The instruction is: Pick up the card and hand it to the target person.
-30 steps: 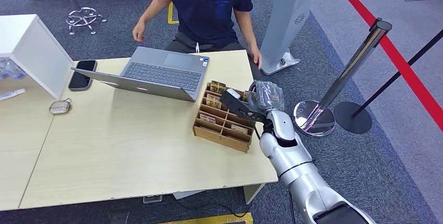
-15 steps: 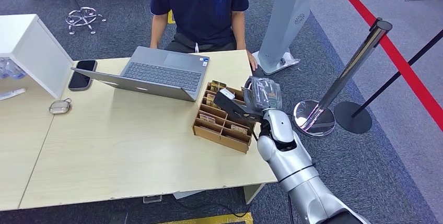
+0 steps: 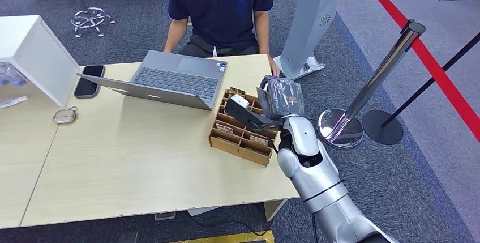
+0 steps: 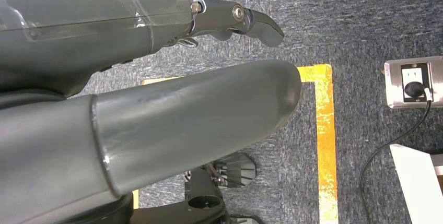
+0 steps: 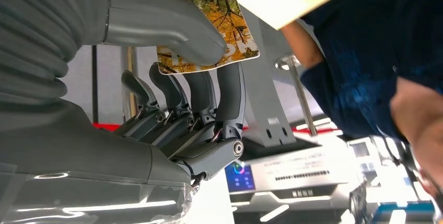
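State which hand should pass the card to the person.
Right. The right hand already pinches the card between thumb and fingers, raised above the card box toward the person. The left hand hangs over the floor.

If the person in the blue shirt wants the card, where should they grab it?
By the free end, I'd guess. The right hand pinches the card between thumb and fingers near one edge, so the person could pinch the part beyond the thumb, reaching from across the table.
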Action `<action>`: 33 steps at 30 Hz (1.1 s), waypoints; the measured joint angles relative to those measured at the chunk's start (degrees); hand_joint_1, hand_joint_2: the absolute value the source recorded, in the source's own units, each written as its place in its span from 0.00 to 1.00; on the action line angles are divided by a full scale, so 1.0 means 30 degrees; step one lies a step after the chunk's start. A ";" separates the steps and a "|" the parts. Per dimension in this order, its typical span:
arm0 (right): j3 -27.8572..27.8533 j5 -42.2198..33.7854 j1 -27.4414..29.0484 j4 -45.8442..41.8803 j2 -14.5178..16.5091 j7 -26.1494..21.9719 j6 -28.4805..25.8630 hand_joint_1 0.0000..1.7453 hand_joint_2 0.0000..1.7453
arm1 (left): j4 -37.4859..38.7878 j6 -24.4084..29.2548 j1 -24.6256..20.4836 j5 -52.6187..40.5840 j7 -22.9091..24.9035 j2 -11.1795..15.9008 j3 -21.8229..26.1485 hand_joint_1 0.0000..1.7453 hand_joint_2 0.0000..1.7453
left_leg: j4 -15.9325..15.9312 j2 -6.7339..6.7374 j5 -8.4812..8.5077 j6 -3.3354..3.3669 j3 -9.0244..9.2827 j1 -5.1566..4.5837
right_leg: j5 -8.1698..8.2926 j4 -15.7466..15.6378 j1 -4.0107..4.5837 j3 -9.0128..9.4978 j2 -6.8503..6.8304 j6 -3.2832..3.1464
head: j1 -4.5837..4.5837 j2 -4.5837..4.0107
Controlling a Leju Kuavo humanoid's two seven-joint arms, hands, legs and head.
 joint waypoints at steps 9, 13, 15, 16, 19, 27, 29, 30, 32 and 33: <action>0.0250 -0.0464 -0.1351 -0.3162 -0.0638 0.0588 0.0044 0.81 1.00 | 0.0000 0.0000 -0.0068 -0.0202 0.0257 -0.0026 -0.0002 0.00 0.00 | 0.0004 0.0006 0.0001 0.0000 0.0006 -0.0002 | 0.0002 0.0000 -0.0001 -0.0001 0.0007 0.0001 | -0.0004 0.0000; 0.0095 -0.0963 -0.2375 -0.2993 -0.0678 0.0396 0.0039 0.82 1.00 | 0.0000 -0.0044 -0.0207 -0.0472 0.0479 -0.0056 -0.0073 0.00 0.00 | 0.0004 0.0006 0.0001 0.0000 0.0002 -0.0002 | 0.0002 0.0000 -0.0001 -0.0001 0.0006 0.0001 | -0.0002 0.0000; 0.0062 -0.1107 -0.2862 -0.2670 -0.0685 0.0178 -0.0022 0.82 1.00 | 0.0000 -0.0067 -0.0305 -0.0570 0.0576 -0.0073 -0.0186 0.00 0.00 | 0.0004 0.0004 0.0001 0.0000 0.0000 -0.0001 | 0.0002 0.0000 -0.0001 0.0000 0.0005 0.0001 | -0.0004 0.0000; 0.0051 -0.1186 -0.3091 -0.2416 -0.0687 0.0005 -0.0093 0.82 1.00 | 0.0000 -0.0082 -0.0359 -0.0620 0.0609 -0.0086 -0.0252 0.00 0.00 | 0.0003 0.0003 0.0001 0.0000 -0.0003 -0.0001 | 0.0002 0.0000 -0.0001 -0.0001 0.0003 0.0001 | -0.0004 0.0000; 0.0029 -0.1391 -0.3855 -0.1240 -0.0690 -0.0621 -0.0388 0.82 1.00 | 0.0000 -0.0127 -0.0518 -0.0821 0.0705 -0.0153 -0.0424 0.00 0.00 | 0.0004 0.0002 0.0001 0.0000 -0.0006 -0.0001 | 0.0002 0.0000 -0.0001 -0.0001 0.0001 0.0001 | -0.0002 0.0000; 0.0093 -0.1550 -0.5489 0.2852 -0.0658 -0.1208 -0.0925 0.84 1.00 | 0.0000 -0.0153 -0.0796 -0.1202 0.0889 -0.0301 -0.0822 0.00 0.00 | 0.0004 -0.0005 0.0001 0.0000 -0.0014 -0.0001 | 0.0001 0.0000 -0.0001 -0.0005 -0.0005 0.0001 | -0.0004 0.0000; 0.0102 -0.1609 -0.5771 0.4066 -0.0640 -0.1260 -0.1031 0.84 1.00 | 0.0000 -0.0162 -0.0843 -0.1261 0.0925 -0.0357 -0.0915 0.00 0.00 | 0.0005 -0.0014 0.0001 0.0000 -0.0015 -0.0001 | 0.0001 0.0000 -0.0001 -0.0004 -0.0010 0.0001 | -0.0002 0.0000; 0.0106 -0.1662 -0.5836 0.4576 -0.0629 -0.1289 -0.1114 0.84 1.00 | 0.0000 -0.0171 -0.0860 -0.1284 0.0954 -0.0375 -0.0934 0.00 0.00 | 0.0005 -0.0017 0.0001 0.0000 -0.0017 -0.0001 | 0.0001 0.0000 0.0000 -0.0006 -0.0011 0.0001 | 0.0002 0.0000; 0.0113 -0.1794 -0.5952 0.5541 -0.0612 -0.1384 -0.1301 0.84 1.00 | 0.0000 -0.0200 -0.0898 -0.1332 0.1006 -0.0388 -0.0958 0.00 0.00 | 0.0005 -0.0019 0.0000 0.0000 -0.0018 -0.0001 | 0.0001 0.0001 0.0000 -0.0009 -0.0010 0.0001 | -0.0002 0.0000; 0.0117 -0.1865 -0.6041 0.6060 -0.0608 -0.1428 -0.1373 0.84 1.00 | 0.0000 -0.0213 -0.0923 -0.1352 0.1020 -0.0390 -0.0993 0.00 0.00 | 0.0005 -0.0019 0.0000 0.0000 -0.0018 -0.0001 | 0.0001 0.0000 0.0000 -0.0010 -0.0010 0.0001 | -0.0005 0.0000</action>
